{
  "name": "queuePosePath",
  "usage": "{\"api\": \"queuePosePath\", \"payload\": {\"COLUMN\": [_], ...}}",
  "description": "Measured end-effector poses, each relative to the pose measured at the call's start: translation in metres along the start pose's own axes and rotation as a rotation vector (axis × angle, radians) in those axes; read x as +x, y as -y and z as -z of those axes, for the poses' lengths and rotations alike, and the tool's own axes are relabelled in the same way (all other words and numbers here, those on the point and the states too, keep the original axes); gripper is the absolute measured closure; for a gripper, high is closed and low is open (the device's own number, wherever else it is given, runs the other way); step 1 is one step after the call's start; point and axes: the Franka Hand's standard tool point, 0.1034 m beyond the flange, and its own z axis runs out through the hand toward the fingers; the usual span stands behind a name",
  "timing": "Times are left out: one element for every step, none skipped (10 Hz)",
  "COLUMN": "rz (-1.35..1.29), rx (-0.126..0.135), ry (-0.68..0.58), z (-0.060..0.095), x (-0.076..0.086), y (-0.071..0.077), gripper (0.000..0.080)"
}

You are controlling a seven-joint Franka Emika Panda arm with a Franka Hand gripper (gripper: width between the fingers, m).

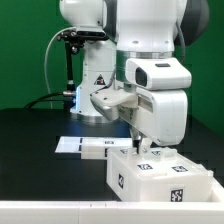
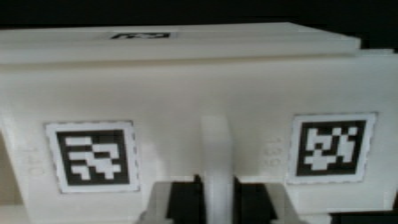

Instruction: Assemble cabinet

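Black table (image 1: 40, 165), green backdrop (image 1: 25, 50): cabinet (image 1: 160, 175), exterior view's right, probably stiff, bulky, smooth plastic, best gripped by a thin wall; gripper (image 2: 210, 205) fingers narrowly parted, hold unclear.

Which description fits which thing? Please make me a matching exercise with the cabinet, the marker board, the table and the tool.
Things:
1. cabinet
2. marker board
3. table
4. tool

Descriptions:
a. black surface
b. thin, flat, white
c. close over the cabinet
d. white, box-shaped, thick

Pairs: 1-d, 2-b, 3-a, 4-c.
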Motion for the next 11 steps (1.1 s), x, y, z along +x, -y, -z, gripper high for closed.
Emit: {"api": "queuePosePath", "payload": {"rz": [-0.017, -0.035, -0.047, -0.051, -0.057, -0.066, -0.069, -0.070, -0.070, -0.073, -0.109], "rx": [0.010, 0.015, 0.035, 0.047, 0.059, 0.062, 0.062, 0.062, 0.062, 0.061, 0.052], "ry": [0.002, 0.003, 0.003, 0.003, 0.001, 0.001, 0.002, 0.002, 0.002, 0.003, 0.010], "z": [0.000, 0.001, 0.001, 0.001, 0.000, 0.000, 0.001, 0.001, 0.001, 0.001, 0.012], "x": [0.005, 0.006, 0.005, 0.005, 0.005, 0.005, 0.004, 0.004, 0.004, 0.004, 0.004], "y": [-0.012, -0.025, -0.026, -0.026, -0.026, -0.026, -0.026, -0.026, -0.026, -0.026, -0.028], "gripper": [0.0735, 0.0735, 0.0735, 0.0735, 0.0735, 0.0735, 0.0735, 0.0735, 0.0735, 0.0735, 0.0624]}}
